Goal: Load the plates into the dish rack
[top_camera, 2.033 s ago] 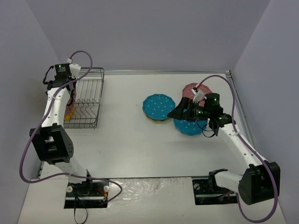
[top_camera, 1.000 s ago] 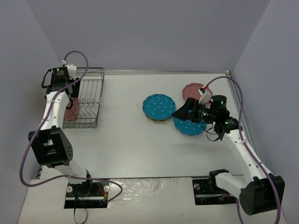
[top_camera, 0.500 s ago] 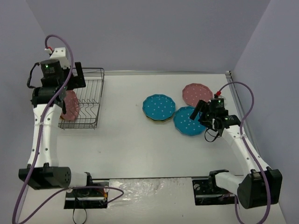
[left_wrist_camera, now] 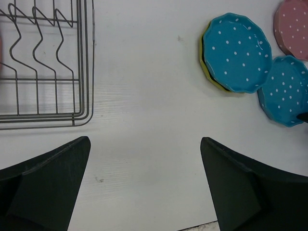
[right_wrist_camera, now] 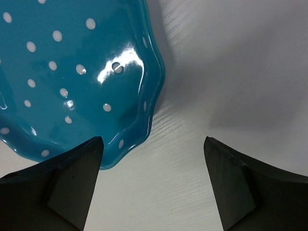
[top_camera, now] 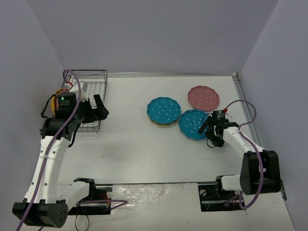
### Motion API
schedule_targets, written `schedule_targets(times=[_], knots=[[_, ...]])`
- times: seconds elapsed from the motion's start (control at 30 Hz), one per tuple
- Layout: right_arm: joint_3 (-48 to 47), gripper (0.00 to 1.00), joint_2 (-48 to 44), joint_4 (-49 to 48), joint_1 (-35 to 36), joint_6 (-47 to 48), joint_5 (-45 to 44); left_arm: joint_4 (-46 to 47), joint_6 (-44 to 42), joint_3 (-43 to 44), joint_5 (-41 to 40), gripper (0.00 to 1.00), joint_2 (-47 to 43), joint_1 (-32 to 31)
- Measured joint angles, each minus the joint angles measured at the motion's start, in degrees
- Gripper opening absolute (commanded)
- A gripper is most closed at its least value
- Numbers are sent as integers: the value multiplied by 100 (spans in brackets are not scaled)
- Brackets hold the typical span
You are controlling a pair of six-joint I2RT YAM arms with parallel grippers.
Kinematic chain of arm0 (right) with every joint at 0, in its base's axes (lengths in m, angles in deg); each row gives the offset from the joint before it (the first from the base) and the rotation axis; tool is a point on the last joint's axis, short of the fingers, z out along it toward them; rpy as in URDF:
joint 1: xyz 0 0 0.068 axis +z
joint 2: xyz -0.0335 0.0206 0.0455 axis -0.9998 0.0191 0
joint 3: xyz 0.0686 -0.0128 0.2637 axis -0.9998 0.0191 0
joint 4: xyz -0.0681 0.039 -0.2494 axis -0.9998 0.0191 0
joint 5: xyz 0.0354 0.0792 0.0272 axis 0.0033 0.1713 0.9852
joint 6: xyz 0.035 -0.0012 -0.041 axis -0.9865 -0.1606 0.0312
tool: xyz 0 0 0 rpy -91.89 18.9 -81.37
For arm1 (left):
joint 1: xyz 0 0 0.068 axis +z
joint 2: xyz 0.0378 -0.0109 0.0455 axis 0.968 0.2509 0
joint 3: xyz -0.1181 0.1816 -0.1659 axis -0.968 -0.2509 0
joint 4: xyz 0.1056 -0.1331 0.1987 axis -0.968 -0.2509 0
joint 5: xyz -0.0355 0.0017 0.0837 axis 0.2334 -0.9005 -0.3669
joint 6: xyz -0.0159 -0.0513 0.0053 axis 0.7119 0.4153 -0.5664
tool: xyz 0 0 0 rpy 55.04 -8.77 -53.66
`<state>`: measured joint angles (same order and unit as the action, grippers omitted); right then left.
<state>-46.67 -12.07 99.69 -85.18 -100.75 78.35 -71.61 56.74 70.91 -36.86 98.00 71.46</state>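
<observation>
The dish rack (top_camera: 95, 81) (left_wrist_camera: 53, 113) stands at the far left, and an orange plate's edge (top_camera: 59, 91) shows at its left side behind my arm. My left gripper (top_camera: 98, 108) (left_wrist_camera: 145, 140) is open over bare table, just off the rack's near right corner. One teal plate (top_camera: 163, 110) (left_wrist_camera: 237, 52) lies on an olive-yellow plate (left_wrist_camera: 202, 57). Beside them lie a second teal plate (top_camera: 192, 123) (right_wrist_camera: 72, 72) and a pink plate (top_camera: 203, 97) (left_wrist_camera: 292, 29). My right gripper (top_camera: 211, 133) (right_wrist_camera: 153, 139) is open low at the second teal plate's right rim, which sits by its left finger.
Grey walls close in the table on the left, back and right. The rack's upright wire prongs (left_wrist_camera: 36, 29) stand in rows. White table surface stretches between the rack and the plates, and in front of them toward the arm bases (top_camera: 89, 197).
My left arm swung from the rack's left side to its near right corner, jaws wide open. My right gripper dropped to the table at the teal plate's right rim, jaws narrowing slightly.
</observation>
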Motion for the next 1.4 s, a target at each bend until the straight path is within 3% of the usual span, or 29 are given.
schedule_targets(times=[0.47,1.03,1.1,1.27,1.4], knots=[[600,56,133,-1227,-73,-451,-128,49,253,-209,242,97,-43,-125],[538,37,536,-1853,-76,-695,-496,133,509,-249,280,97,81,-383],[536,30,561,-1883,-76,-713,-510,136,515,-249,280,97,91,-392],[540,1,572,-1903,-122,-835,-537,192,588,-249,279,97,121,-454],[536,0,538,-1921,-210,-983,-501,292,700,-249,283,97,198,-595]])
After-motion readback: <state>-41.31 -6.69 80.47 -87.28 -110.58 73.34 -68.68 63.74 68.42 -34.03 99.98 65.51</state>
